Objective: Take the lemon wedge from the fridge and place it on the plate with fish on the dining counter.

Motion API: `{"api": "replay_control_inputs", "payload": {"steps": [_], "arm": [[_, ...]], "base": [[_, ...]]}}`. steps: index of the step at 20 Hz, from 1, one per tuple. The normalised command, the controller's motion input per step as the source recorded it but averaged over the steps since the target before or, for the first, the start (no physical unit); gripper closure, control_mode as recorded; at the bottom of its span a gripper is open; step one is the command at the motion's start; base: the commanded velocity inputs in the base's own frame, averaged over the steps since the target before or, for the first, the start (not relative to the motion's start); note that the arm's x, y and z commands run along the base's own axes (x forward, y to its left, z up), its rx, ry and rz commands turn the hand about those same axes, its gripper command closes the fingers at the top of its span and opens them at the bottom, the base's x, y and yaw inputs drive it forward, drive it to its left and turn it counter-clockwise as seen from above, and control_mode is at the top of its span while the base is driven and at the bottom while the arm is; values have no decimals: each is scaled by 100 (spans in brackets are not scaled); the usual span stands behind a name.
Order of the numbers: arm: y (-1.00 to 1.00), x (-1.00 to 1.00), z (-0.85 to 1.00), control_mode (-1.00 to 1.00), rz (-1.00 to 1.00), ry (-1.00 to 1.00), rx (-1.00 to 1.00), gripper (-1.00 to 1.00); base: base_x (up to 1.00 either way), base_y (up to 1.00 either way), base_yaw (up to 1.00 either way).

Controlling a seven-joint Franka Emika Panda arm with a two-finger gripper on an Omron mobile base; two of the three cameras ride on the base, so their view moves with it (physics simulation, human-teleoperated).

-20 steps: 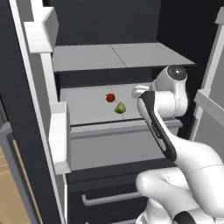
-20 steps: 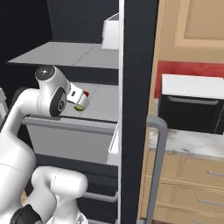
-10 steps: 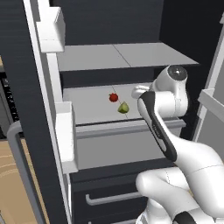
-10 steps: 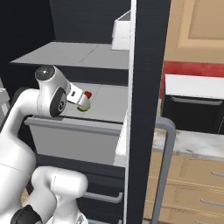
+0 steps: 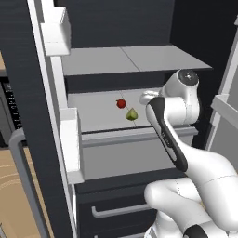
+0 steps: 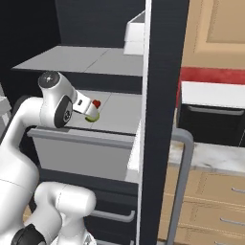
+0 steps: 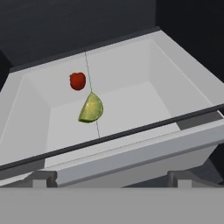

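So the lemon wedge (image 7: 91, 108) was parked on the grey-white shelf (image 7: 131, 105) inside the open fridge (image 5: 135, 60), just beside a small red fruit (image 7: 77, 81) but not touching it. The jaws were spread wide, nothing gripped, held short of the shelf's front edge.

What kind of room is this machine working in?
Most likely a home kitchen, computer-rendered. An open black fridge holds a lemon wedge and a small red fruit, with wooden drawers under a marble countertop nearby.
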Motion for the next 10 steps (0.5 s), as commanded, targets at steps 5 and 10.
{"api": "replay_control_inputs", "payload": {"steps": [5,10], "arm": [[0,0,0,100,0,0,0,-100],[0,0,0,100,0,0,0,-100]], "base": [[10,56,0],[10,32,0]]}}
